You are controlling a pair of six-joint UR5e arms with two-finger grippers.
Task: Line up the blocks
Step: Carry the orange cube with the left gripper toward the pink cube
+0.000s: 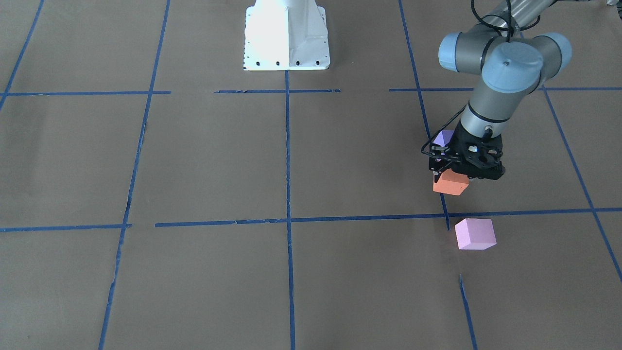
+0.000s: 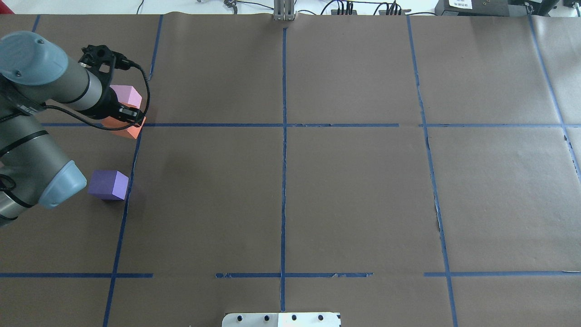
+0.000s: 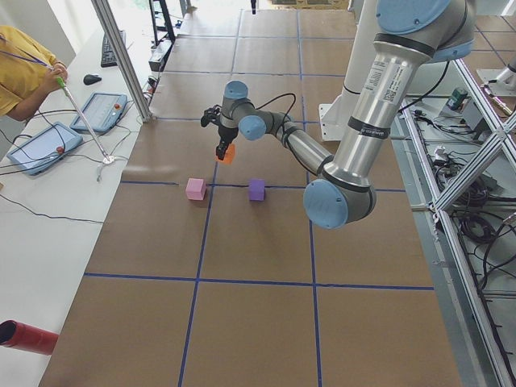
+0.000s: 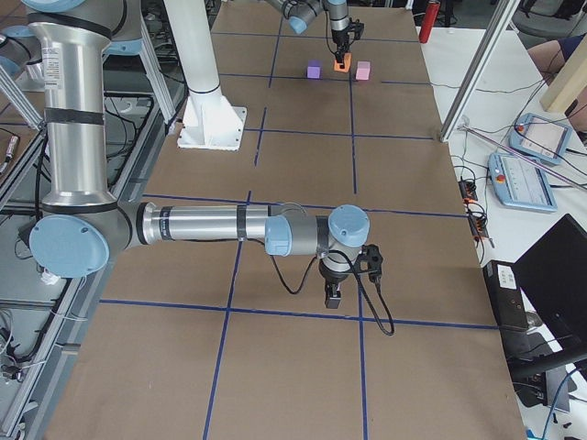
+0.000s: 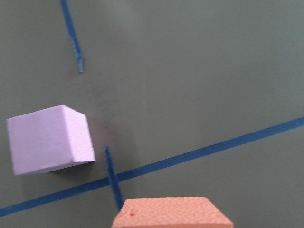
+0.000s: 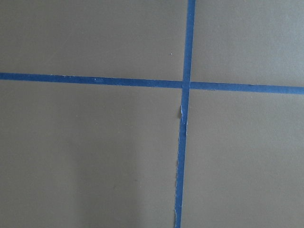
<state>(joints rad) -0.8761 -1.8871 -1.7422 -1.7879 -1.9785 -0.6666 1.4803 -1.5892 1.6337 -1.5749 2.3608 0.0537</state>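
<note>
Left pincer (image 1: 456, 173) is pinching the orange block (image 1: 451, 184) from above, its jaws pressing on opposite sides. The block is hanging well clear of the bench (image 1: 194, 160), and in the left wrist view only its top edge is showing at the bottom. It is sitting over a blue tape line (image 1: 445, 206) near a crossing.

The pale pink block (image 1: 475, 234) is lying flat on the bench on the side away from the robot base, near the orange one but not touching. The purple block (image 2: 108, 185) is resting on the base side, apart from the other two; in the front view the pincer is half covering it. From the side views the orange block is showing between the pink and purple ones.

Right pincer (image 4: 334, 295) is hovering over the bench, well apart from the blocks, pointing down at a tape crossing (image 6: 185, 85). Cannot tell if it is spread or pressed together.
</note>
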